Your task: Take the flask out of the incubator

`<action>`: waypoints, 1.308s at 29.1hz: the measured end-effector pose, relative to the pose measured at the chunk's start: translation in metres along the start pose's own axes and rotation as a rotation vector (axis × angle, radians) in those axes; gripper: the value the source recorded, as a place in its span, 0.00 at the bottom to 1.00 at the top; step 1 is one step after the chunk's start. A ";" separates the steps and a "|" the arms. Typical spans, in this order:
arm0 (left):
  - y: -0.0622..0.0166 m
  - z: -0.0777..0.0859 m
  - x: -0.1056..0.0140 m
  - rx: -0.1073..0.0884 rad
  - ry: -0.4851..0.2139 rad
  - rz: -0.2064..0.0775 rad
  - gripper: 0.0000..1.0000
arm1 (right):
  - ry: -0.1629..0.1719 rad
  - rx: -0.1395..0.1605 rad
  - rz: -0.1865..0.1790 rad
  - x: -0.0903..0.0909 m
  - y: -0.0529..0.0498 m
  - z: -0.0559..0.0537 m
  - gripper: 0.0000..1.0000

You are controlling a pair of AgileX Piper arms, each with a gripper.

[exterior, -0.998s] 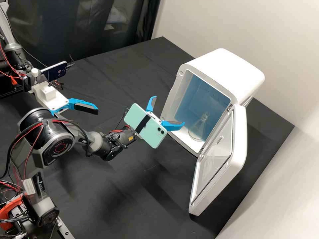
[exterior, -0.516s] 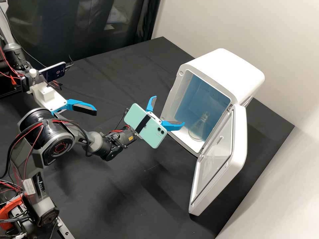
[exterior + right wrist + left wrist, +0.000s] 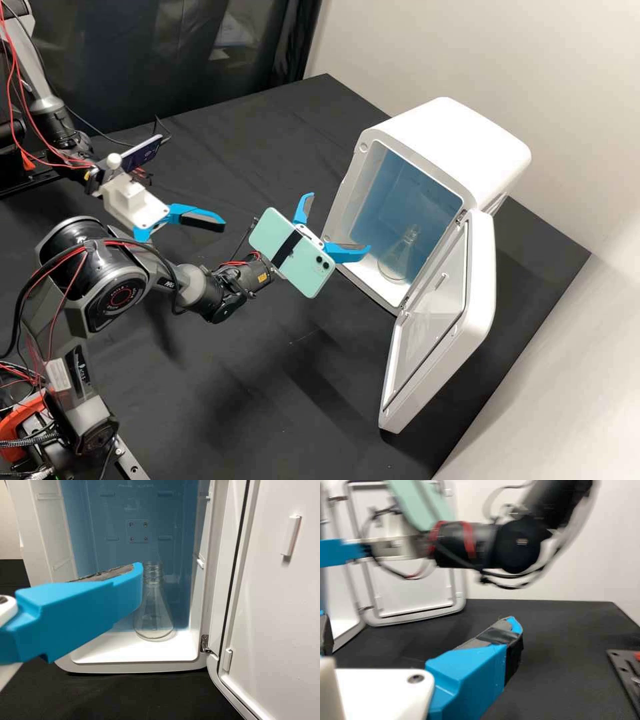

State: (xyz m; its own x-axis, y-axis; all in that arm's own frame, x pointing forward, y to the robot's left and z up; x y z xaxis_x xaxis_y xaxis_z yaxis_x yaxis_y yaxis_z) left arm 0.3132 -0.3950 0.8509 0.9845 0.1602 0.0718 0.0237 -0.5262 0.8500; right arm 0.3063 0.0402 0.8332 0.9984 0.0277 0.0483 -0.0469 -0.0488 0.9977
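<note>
High view, from the near edge outward: the white hinged incubator door (image 3: 440,320) hangs swung wide at about 4 o'clock on the black bench (image 3: 267,387), so the opening part is done. Just beyond it, the right gripper (image 3: 330,230) hovers at the mouth of the white blue-lined incubator box (image 3: 460,143). Its blue fingers are spread wide with nothing between them, and a mint-green phone (image 3: 293,252) is strapped behind them.

The clear glass conical flask (image 3: 400,257) stands upright on the chamber floor, at roughly 3 o'clock from that gripper and well inside the doorway. The right wrist view shows the flask (image 3: 153,607) straight ahead past one blue finger (image 3: 85,610), untouched.

Farther back, at 9 o'clock from the right gripper, the left gripper (image 3: 179,225) hangs over bare bench, its jaws also parted and empty.

To my eye the job is early. The reach into the chamber, the grasp on the flask and the lift out past the door frame are all left to do.
</note>
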 end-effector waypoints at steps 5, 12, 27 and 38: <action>0.0013 -0.022 -0.004 -0.032 0.054 -0.002 1.00 | 0.000 0.000 0.000 0.000 0.000 0.000 1.00; 0.0002 -0.046 -0.009 -0.051 0.095 -0.011 1.00 | 0.000 0.000 0.000 0.000 0.000 0.000 1.00; -0.0095 -0.070 -0.009 -0.065 0.162 -0.039 1.00 | 0.000 0.002 0.000 0.000 0.000 0.000 1.00; -0.0096 -0.070 -0.009 -0.064 0.160 -0.040 1.00 | -0.023 0.015 0.017 0.017 -0.003 0.007 1.00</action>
State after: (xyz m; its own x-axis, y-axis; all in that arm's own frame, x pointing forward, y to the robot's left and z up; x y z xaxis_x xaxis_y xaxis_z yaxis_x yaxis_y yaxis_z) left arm 0.2915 -0.3327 0.8787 0.9426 0.3134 0.1152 0.0459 -0.4632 0.8851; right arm 0.3234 0.0341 0.8310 0.9979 0.0040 0.0644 -0.0640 -0.0636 0.9959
